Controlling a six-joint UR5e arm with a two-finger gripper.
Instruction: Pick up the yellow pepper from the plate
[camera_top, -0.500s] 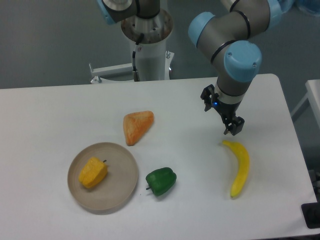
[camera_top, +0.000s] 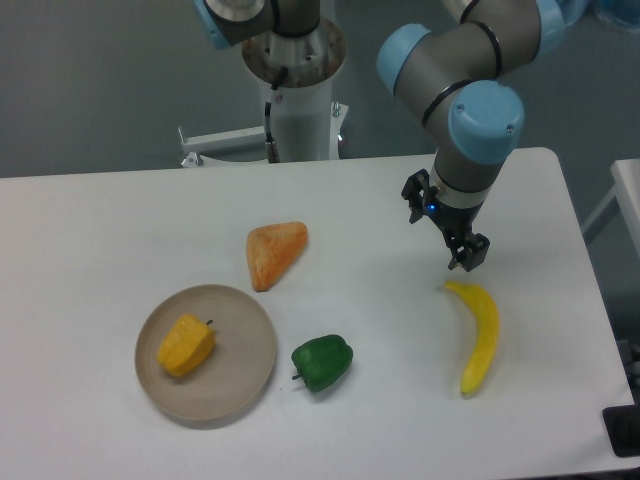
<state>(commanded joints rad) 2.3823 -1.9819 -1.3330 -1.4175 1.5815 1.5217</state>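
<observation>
The yellow pepper (camera_top: 187, 345) lies on the left half of the round beige plate (camera_top: 243, 375) at the front left of the table. My gripper (camera_top: 462, 258) hangs far to the right of the plate, high above the top end of the banana (camera_top: 479, 335). It holds nothing. Its fingers point down and away from the camera, and they are open.
A green pepper (camera_top: 322, 362) lies just right of the plate. A pale-orange wedge (camera_top: 274, 252) lies behind the plate. The robot's white base (camera_top: 297, 100) stands at the back edge of the table.
</observation>
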